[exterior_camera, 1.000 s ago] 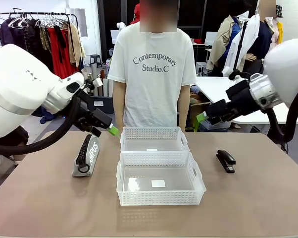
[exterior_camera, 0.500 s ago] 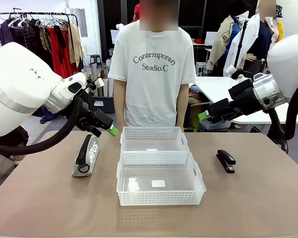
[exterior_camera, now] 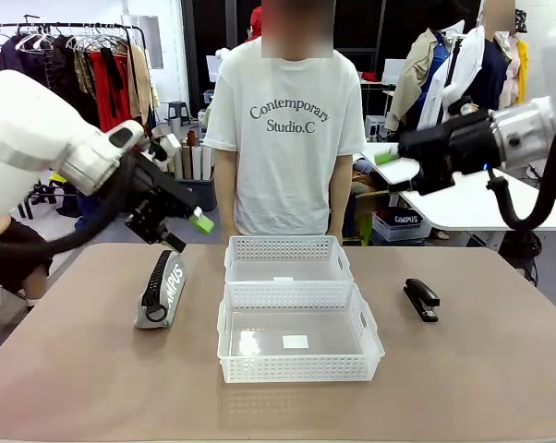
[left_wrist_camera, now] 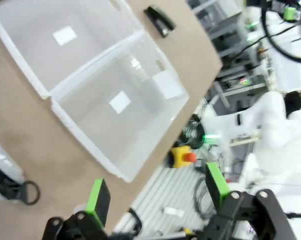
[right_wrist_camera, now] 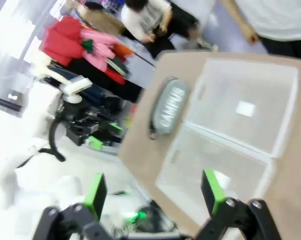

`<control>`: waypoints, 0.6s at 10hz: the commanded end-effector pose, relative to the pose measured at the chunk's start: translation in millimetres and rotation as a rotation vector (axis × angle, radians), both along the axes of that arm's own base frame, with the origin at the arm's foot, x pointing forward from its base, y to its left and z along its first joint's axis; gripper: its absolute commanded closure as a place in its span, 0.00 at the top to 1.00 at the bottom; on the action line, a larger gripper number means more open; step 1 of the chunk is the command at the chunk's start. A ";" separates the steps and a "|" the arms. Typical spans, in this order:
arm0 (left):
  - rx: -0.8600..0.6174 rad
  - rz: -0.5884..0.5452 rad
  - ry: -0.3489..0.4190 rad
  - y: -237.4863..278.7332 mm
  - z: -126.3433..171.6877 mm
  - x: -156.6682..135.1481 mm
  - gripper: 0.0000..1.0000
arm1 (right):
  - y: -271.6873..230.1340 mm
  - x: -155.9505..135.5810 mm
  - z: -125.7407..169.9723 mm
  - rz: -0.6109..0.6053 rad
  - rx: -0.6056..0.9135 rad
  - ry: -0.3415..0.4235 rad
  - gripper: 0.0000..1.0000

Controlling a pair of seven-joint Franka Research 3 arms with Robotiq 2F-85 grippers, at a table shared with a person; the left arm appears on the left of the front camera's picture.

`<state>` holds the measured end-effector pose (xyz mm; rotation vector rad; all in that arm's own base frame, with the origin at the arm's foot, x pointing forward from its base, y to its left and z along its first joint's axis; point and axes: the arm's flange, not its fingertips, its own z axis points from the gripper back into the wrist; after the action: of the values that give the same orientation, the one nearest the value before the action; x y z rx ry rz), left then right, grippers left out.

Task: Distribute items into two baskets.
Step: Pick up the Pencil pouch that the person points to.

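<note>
Grey pouch [exterior_camera: 161, 293] with white lettering [exterior_camera: 174, 288], black zip [exterior_camera: 154, 281]; black stapler [exterior_camera: 421, 298]; white lattice-walled near basket [exterior_camera: 296, 369] and far basket [exterior_camera: 283, 247]; light brown table [exterior_camera: 93, 388].

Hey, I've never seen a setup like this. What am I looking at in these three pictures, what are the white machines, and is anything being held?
The white machines are two robot arms at a brown table. A person stands at the far side of it.

The wide picture comes from a fixed camera between the arms, looking across the table. The other two come from a camera on each arm's wrist, looking along that arm's two green-padded fingers.

Two empty white baskets sit in the middle of the table, a near basket and a far basket right behind it. A grey pouch lies to their left and a black stapler to their right.

The left gripper and the right gripper both hang open above the table and hold nothing.
</note>
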<state>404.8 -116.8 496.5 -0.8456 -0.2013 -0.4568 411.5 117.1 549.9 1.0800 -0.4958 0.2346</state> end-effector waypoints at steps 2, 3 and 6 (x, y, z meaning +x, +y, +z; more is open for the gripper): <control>-0.153 0.152 0.084 21.7 33.4 31.3 1.00 | -18.4 22.5 23.3 -0.072 0.173 0.146 1.00; -0.207 0.159 0.110 34.6 43.4 40.3 1.00 | -30.9 24.8 34.8 -0.070 0.231 0.174 1.00; -0.423 0.193 0.166 78.2 61.9 50.6 1.00 | -79.6 30.7 54.0 -0.069 0.334 0.256 1.00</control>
<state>453.8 -45.3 556.1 -1.1775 -0.2290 -0.1800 436.5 45.5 594.7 1.3447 -0.3762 -0.0145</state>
